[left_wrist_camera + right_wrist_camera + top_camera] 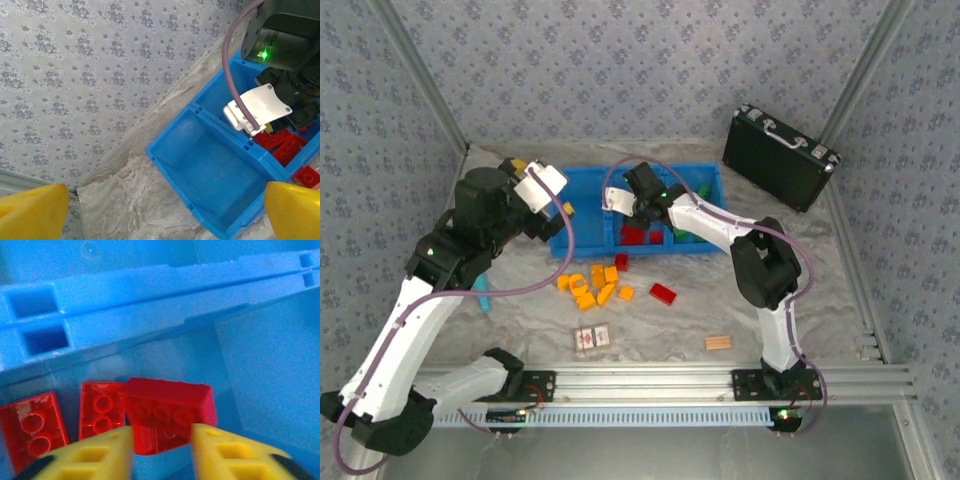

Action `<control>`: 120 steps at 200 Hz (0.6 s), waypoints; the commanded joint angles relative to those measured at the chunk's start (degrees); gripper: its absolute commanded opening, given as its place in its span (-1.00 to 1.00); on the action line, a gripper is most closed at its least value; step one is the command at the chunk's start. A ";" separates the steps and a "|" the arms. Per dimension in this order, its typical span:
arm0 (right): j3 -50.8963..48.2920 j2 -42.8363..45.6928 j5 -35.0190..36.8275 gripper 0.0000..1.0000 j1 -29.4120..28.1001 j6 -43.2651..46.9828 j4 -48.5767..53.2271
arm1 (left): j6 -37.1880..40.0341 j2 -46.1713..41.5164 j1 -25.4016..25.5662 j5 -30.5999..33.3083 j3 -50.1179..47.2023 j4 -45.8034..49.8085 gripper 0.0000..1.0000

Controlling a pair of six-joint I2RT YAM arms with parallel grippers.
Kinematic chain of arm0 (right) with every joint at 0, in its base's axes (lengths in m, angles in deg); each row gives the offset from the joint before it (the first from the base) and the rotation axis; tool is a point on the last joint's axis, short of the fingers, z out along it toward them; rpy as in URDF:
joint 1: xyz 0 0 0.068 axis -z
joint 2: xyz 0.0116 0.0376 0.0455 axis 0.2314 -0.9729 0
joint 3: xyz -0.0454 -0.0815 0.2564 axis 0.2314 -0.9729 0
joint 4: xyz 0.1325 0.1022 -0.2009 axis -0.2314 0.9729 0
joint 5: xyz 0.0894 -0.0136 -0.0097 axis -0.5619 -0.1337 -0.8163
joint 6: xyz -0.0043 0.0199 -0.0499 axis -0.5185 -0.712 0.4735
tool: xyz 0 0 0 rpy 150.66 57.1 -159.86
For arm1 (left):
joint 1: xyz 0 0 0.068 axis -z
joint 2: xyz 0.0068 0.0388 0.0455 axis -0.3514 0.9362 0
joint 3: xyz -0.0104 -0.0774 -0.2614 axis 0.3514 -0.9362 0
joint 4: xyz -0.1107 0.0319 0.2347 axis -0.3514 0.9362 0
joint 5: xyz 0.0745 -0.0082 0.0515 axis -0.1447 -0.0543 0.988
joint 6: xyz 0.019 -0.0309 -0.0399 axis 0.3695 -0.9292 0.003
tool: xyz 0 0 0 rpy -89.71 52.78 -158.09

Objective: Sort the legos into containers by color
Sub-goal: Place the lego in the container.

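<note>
The blue tray [582, 216] has three compartments side by side. Its left one [215, 170] is bare; the middle one holds red legos [633, 236]; green legos [682, 237] lie in the right one. Orange-yellow legos [592, 285] are heaped on the table in front, with two red ones [663, 293] nearby. My right gripper [162, 440] hangs in the middle compartment, its yellow fingers [100, 455] opening just over a tilted red lego [167, 412] above other red bricks [32, 425]. My left gripper [165, 210] is open over the table beside the tray's left end.
A black metal-edged case [780, 157] stands at the back right. A tan wooden block [718, 343] and a small printed box [591, 339] lie near the front rail. A teal cylinder [483, 298] sits by the left arm. Patterned walls close in on three sides.
</note>
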 commanded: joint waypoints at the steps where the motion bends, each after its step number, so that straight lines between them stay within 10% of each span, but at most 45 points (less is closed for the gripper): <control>1: 1.82 -0.34 2.58 -0.12 0.44 -1.21 0.99 | 0.32 -1.39 -0.33 0.38 -0.10 -1.14 1.00; 120: -28.49 35.88 9.99 0.53 -8.40 -16.36 16.42 | -1.13 -1.48 -0.34 -0.75 -0.35 -2.98 1.00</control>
